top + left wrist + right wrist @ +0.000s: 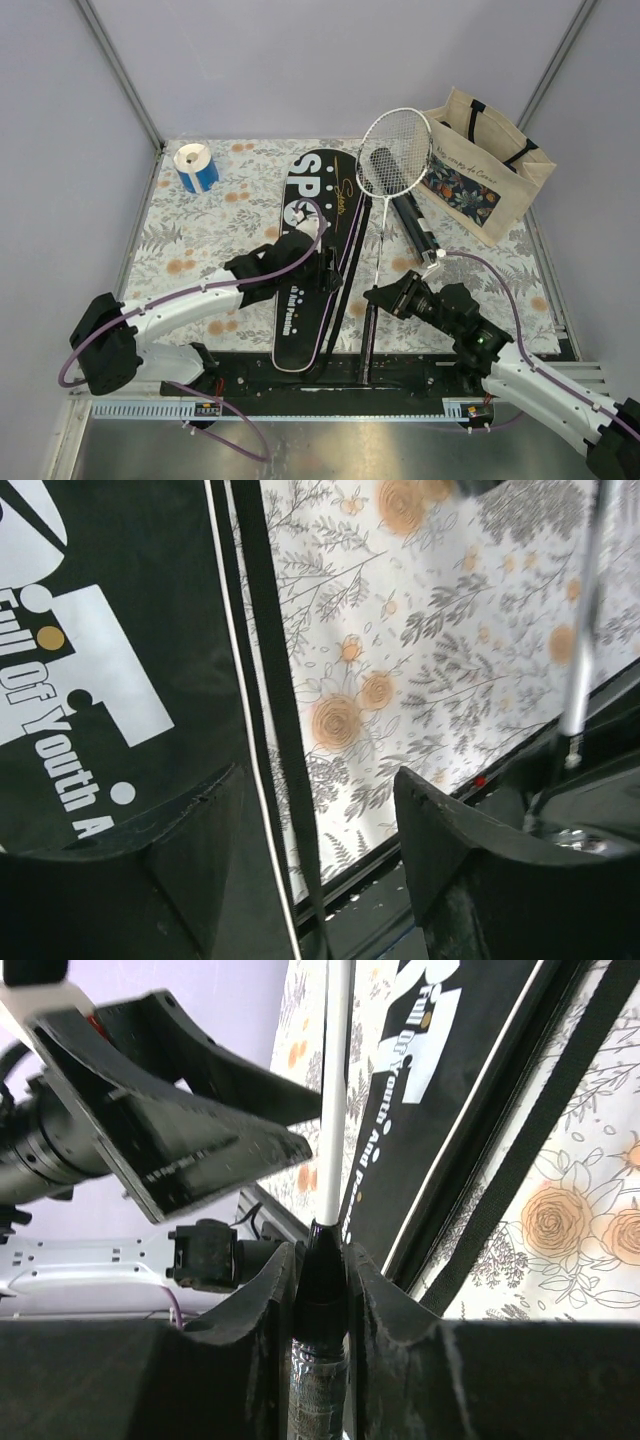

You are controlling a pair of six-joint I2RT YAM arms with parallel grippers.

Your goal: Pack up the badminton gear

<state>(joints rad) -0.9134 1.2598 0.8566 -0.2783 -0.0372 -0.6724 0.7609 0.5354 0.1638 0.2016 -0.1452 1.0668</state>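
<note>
A black racket case (312,215) lettered SPORT lies lengthwise in the middle of the floral mat. My left gripper (327,275) hovers open over its right edge. In the left wrist view the case (110,680) and its black strap (285,740) run between the spread fingers (445,830), and nothing is held. A white-framed racket (395,152) lies to the right of the case, head toward the back. My right gripper (380,297) is shut on the top of its black handle (322,1260). The white shaft (335,1090) runs up out of the jaws. A black tube (407,215) lies under the racket head.
A beige tote bag (492,160) with a floral panel stands at the back right. A blue-and-white tape roll (196,167) sits at the back left. The black mounting rail (330,375) runs along the near edge. The two grippers are close together beside the case.
</note>
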